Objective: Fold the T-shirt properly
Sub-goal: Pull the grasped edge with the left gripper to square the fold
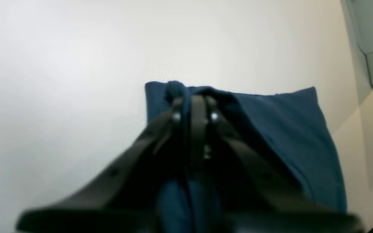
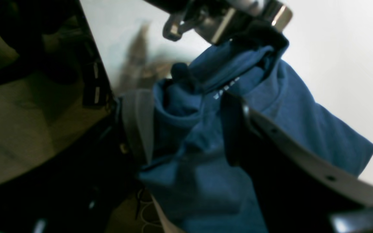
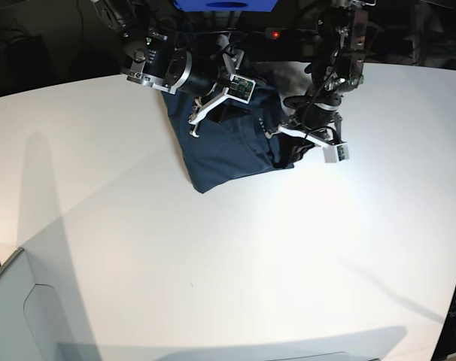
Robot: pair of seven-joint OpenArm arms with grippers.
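White table [image 3: 213,263] carries the T-shirt [image 3: 228,150], bunched at its far edge between both arms. Left gripper [image 1: 194,103] has its fingers pinched tight on cloth at the shirt's near corner; right gripper [image 2: 186,123] has its fingers standing apart around a fold by the neck label, so the cloth spans from one to the other.

A broad, smooth white table [image 3: 213,256] fills the room under bright light. Darkness lies beyond at twelve o'clock.

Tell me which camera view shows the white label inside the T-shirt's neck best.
The right wrist view: the small white printed label shows in the neck opening of the dark navy-blue cloth T-shirt, though blurred. The left wrist view shows only bunched navy cloth behind the claw, no label. In the base view the label cannot be made out.
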